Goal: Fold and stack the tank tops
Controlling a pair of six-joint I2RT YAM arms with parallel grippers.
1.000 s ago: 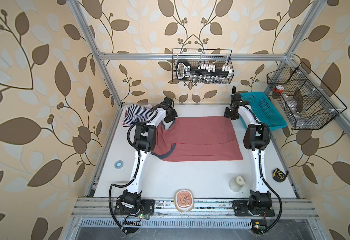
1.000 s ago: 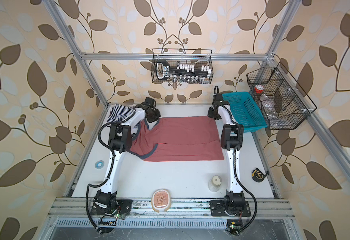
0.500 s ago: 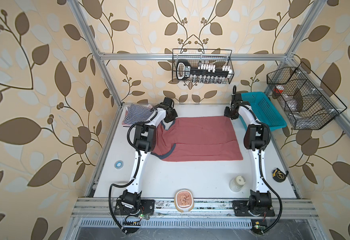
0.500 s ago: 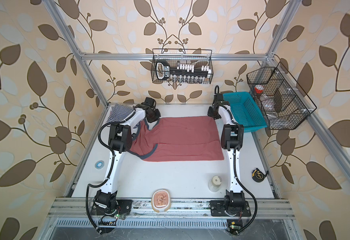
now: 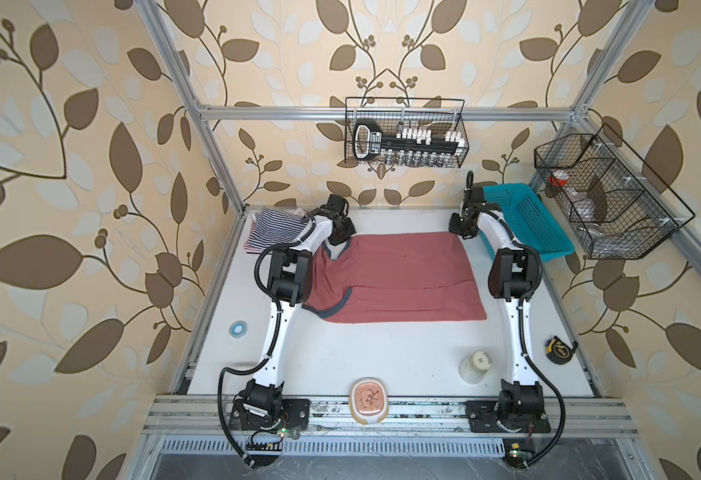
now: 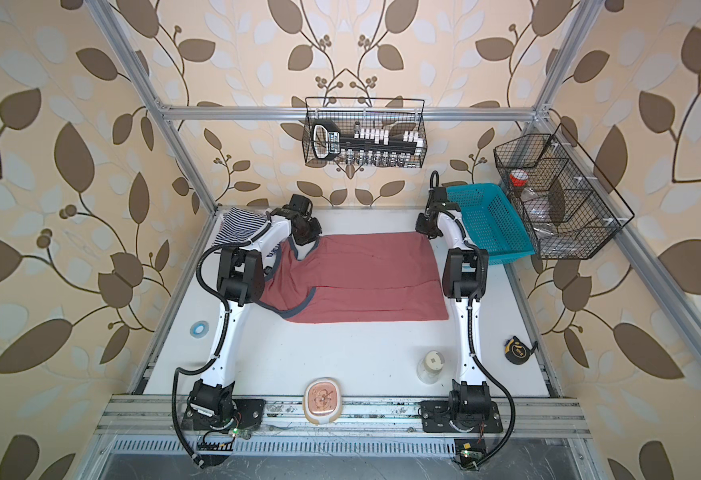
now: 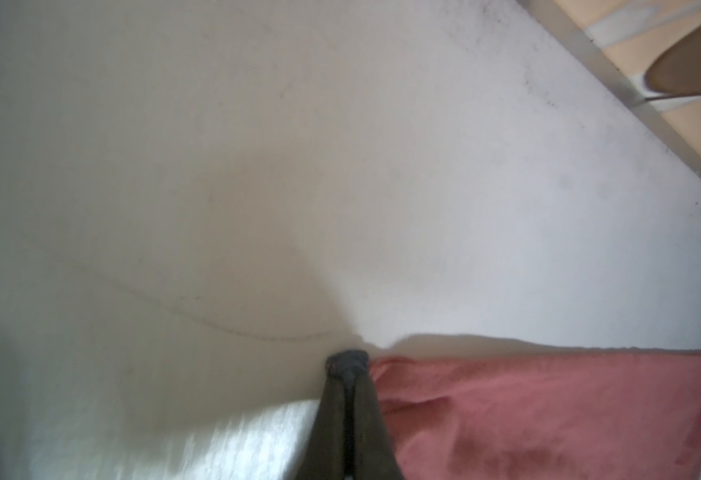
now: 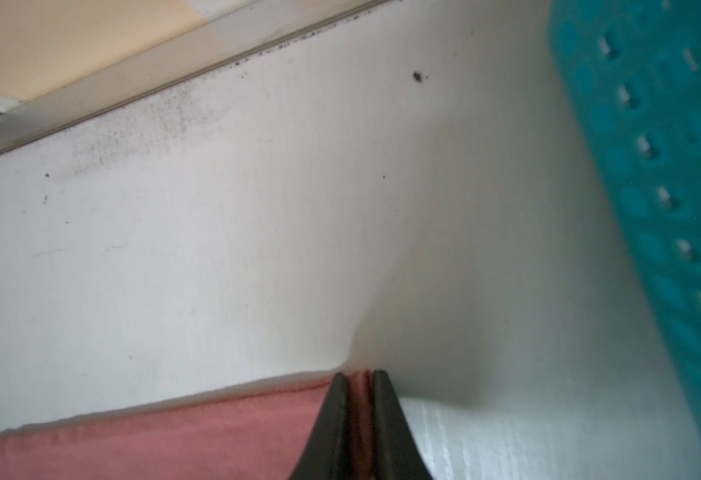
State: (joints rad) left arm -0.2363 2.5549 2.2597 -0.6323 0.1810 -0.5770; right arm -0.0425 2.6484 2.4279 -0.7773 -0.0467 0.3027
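A white tabletop point(image 5: 382, 353) is enclosed by an aluminium frame and walls papered with brown leaves. A teal basket point(image 5: 523, 220) is set at the table's far right corner. The dusty red tank top point(image 5: 402, 278) is spread flat just left of the basket, with its hem end nearest the basket and its dark-trimmed neck end farthest from it; a lengthwise crease is seen across it in both top views. The right gripper point(image 5: 461, 230) is lowered onto the top's far corner, the one closest to the basket; in the right wrist view its 2 fingers point(image 8: 336, 424) are pressed together on a thin edge of the red cloth. The left gripper point(image 5: 342, 237) is placed at the far strap, well apart from the basket; in the left wrist view its fingers point(image 7: 332, 424) are closed on a bunch of the dark trim. The navy-and-white striped tank top point(image 5: 276, 226) is laid at the far corner opposite the basket, beyond the left gripper. A clear jar point(image 5: 475, 365) and a yellow tape measure point(image 5: 558, 351) are found well in front of the basket, near the table's front edge.
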